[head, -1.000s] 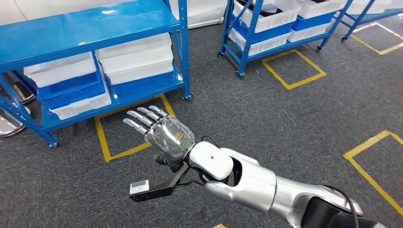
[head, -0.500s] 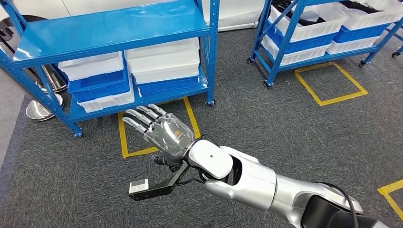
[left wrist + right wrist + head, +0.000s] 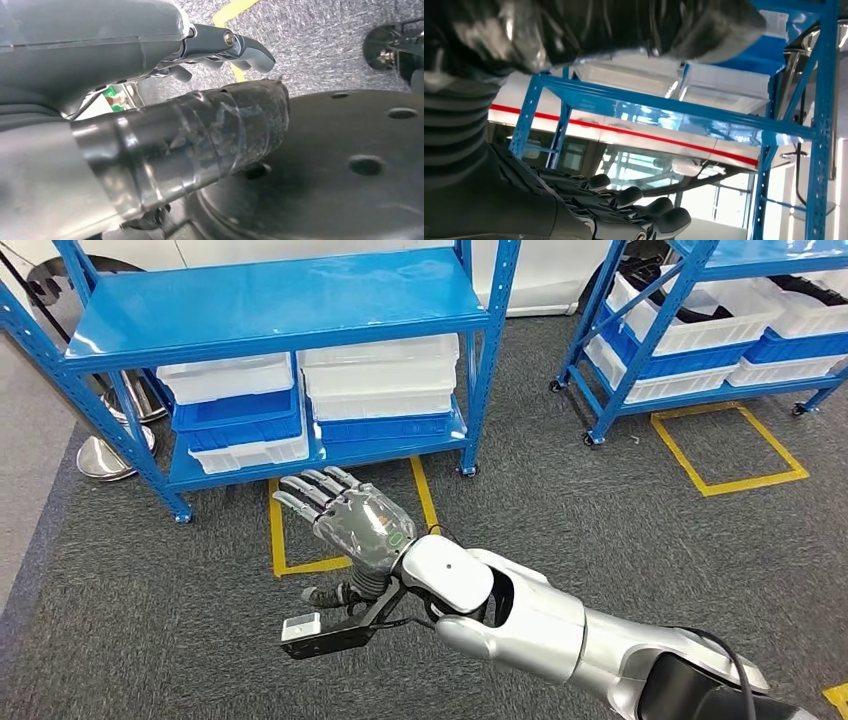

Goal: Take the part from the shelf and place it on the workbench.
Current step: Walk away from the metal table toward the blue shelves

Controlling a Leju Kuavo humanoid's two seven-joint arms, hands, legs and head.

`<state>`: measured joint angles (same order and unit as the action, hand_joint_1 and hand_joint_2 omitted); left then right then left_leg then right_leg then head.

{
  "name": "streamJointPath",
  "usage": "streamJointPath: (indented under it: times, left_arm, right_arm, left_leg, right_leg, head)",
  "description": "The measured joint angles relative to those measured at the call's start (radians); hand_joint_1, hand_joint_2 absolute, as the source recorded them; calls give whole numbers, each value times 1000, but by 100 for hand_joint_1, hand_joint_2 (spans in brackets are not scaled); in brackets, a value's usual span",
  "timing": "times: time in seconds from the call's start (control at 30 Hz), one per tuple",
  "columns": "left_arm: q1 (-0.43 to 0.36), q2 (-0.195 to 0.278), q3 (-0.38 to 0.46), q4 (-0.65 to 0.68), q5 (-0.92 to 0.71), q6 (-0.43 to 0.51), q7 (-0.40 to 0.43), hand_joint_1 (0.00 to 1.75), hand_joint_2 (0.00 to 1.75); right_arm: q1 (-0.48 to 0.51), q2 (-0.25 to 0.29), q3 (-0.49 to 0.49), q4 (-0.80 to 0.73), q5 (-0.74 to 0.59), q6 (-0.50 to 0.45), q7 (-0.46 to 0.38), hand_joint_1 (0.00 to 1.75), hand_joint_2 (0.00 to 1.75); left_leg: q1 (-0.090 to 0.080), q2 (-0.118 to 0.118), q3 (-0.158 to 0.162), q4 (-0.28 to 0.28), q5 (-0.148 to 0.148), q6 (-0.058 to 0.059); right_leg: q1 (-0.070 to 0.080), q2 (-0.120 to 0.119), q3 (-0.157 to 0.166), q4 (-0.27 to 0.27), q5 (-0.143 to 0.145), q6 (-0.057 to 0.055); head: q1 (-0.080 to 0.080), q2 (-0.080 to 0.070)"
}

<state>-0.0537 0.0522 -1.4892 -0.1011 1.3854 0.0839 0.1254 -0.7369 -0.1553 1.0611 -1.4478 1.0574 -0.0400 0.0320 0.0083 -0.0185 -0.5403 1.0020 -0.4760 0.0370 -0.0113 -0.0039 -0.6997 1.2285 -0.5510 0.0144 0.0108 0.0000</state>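
My right hand [image 3: 352,523] hung empty, fingers spread, short of the blue steel shelf [image 3: 270,302] — approach step. The part presumably sat in its white plastic bins [image 3: 378,375]; next, a reach inside.

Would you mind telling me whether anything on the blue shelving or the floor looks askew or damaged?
Nothing stands out. The white and blue bins sit stacked squarely on the blue metal shelf's lower level, and the right hand is held out over the grey carpet holding nothing.
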Motion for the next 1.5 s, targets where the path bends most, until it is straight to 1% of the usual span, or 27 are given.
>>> streamJointPath:
  times: [0.03,0.1,0.17,0.23,0.3,0.37,0.4,0.43,0.47,0.5,0.53,0.6,0.7,0.77,0.83,0.9,0.93,0.97,1.0,1.03,1.07,1.13,1.23,1.3,1.43,1.47,1.5]
  left_arm:
    - [1,-1,0,0,0,0,1,0,0]
    - [2,-2,0,0,0,0,1,0,0]
    - [1,-2,0,0,0,0,2,0,0]
    - [2,-2,0,0,1,1,2,0,0]
    - [2,-1,0,0,1,2,3,0,0]
    - [1,-1,0,0,2,2,4,0,0]
    - [1,-1,0,0,2,2,3,0,0]
    - [3,-1,0,0,3,2,3,0,0]
    - [5,-1,0,0,3,2,2,0,0]
    - [9,-1,0,0,3,3,0,0,0]
    - [13,-2,0,0,4,3,-2,0,0]
    - [19,-3,0,0,4,4,-4,0,0]
    - [23,-6,0,0,5,4,-7,0,0]
    - [26,-8,0,0,5,4,-8,0,0]
    - [26,-9,0,0,5,4,-9,0,0]
    - [24,-11,0,0,5,4,-9,0,0]
    - [24,-12,0,0,5,4,-10,0,0]
    - [23,-13,0,0,5,4,-10,0,0]
    - [23,-13,0,0,6,4,-10,0,0]
    - [23,-14,0,0,6,3,-10,0,0]
    - [23,-15,0,0,6,3,-8,0,0]
    - [23,-17,0,0,6,1,-4,0,0]
    - [23,-19,0,0,7,0,-1,0,0]
    - [23,-19,0,0,7,0,0,0,0]
    - [11,-22,0,0,8,3,0,0,0]
    - [11,-24,0,0,8,3,-1,0,0]
    - [13,-27,1,0,8,4,-3,0,0]
  right_arm:
    - [0,-1,0,3,-3,4,4,0,0]
    - [1,-3,-2,9,-7,9,9,0,0]
    - [3,-4,-5,12,-10,11,12,0,0]
    - [8,-5,-10,15,-13,12,21,0,0]
    - [17,-8,-18,22,-14,10,33,0,0]
    - [43,-19,-31,38,-9,-5,48,0,0]
    - [68,-27,-45,53,-5,-24,58,0,44]
    - [104,-37,-67,73,0,-50,68,0,87]
    - [147,-48,-98,97,4,-81,76,0,131]
    - [192,-57,-137,122,4,-112,81,0,175]
    - [238,-64,-184,149,-2,-140,83,0,175]
    - [323,-73,-292,208,-29,-188,75,0,175]
    - [442,-73,-480,333,-101,-253,10,0,175]
    - [496,-69,-601,426,-124,-294,-54,0,175]
    - [525,-66,-689,494,-124,-313,-81,0,175]
    - [548,-61,-747,539,-120,-303,-74,0,175]
    - [560,-57,-770,559,-124,-288,-62,0,175]
    - [572,-52,-792,582,-138,-272,-54,0,175]
    - [582,-47,-821,619,-168,-254,-59,0,175]
    - [592,-42,-862,671,-221,-230,-78,0,175]
    - [603,-37,-916,736,-303,-194,-111,0,175]
    - [632,-20,-1079,876,-545,-59,-168,0,175]
    - [694,26,-1343,1023,-824,82,-166,0,175]
    - [715,56,-1463,1086,-871,74,-129,0,175]
    - [724,125,-1637,1166,-919,-38,7,0,175]
    - [728,146,-1670,1179,-926,-57,20,0,175]
    - [731,167,-1697,1190,-929,-70,22,0,175]
  left_leg:
    - [-1,-3,12,0,-10,-2]
    - [-2,-9,24,0,-25,-11]
    - [-2,-11,28,4,-27,-25]
    - [-2,-7,22,32,-16,-36]
    - [-1,-1,-21,113,-23,-41]
    - [3,5,-95,223,-70,-47]
    - [5,8,-127,261,-93,-52]
    - [6,10,-146,270,-97,-56]
    - [8,11,-147,248,-77,-59]
    - [10,13,-133,195,-35,-60]
    - [12,14,-109,126,12,-60]
    - [8,14,-73,27,43,-53]
    - [4,7,-55,5,35,-25]
    - [5,1,-37,0,34,-9]
    - [4,1,-23,-4,26,3]
    - [1,1,-15,-3,14,9]
    - [-1,1,-8,-3,7,10]
    - [-3,0,1,-3,-1,11]
    - [-5,0,12,-3,-11,10]
    - [-6,-1,25,-3,-21,9]
    - [-8,-3,38,-3,-30,8]
    - [-9,-11,53,-7,-46,-2]
    - [-11,-18,71,10,-54,-20]
    - [-11,-8,56,69,-63,-28]
    - [-5,7,-94,273,-149,-49]
    - [-5,9,-115,278,-152,-51]
    - [-5,11,-122,252,-135,-50]
  right_leg:
    - [2,2,17,-70,54,-7]
    - [9,4,44,-169,120,-19]
    - [14,4,53,-193,125,-30]
    - [10,5,74,-207,126,-40]
    - [4,3,102,-222,119,-51]
    - [4,0,117,-227,108,-56]
    - [4,-2,124,-227,101,-56]
    - [3,-4,132,-227,93,-54]
    - [3,-7,142,-227,85,-51]
    - [2,-9,154,-227,76,-47]
    - [1,-10,164,-226,67,-43]
    - [1,-12,177,-226,52,-30]
    - [4,-16,191,-214,41,-8]
    - [0,-13,183,-176,31,1]
    - [-4,-5,128,-79,-9,7]
    - [-4,-1,45,37,-58,13]
    - [-4,-1,16,67,-64,14]
    - [-4,-1,5,59,-46,14]
    - [-3,-1,13,17,-10,11]
    - [-2,-1,34,-52,39,6]
    - [0,-4,54,-111,71,-1]
    - [9,-9,77,-179,86,-15]
    - [11,-9,107,-195,82,-38]
    - [4,-3,137,-207,75,-51]
    - [4,7,176,-214,37,-59]
    - [4,8,190,-214,25,-59]
    - [5,9,207,-214,12,-58]
  head:
    - [0,0]
    - [0,0]
    - [1,0]
    - [1,0]
    - [1,0]
    - [0,0]
    - [0,0]
    - [0,0]
    - [0,0]
    - [0,0]
    - [0,0]
    - [0,0]
    - [0,0]
    - [1,0]
    - [2,0]
    - [2,0]
    - [2,0]
    - [2,0]
    - [2,0]
    - [2,0]
    - [1,0]
    - [3,0]
    - [5,0]
    - [4,0]
    - [3,0]
    - [2,0]
    - [2,0]
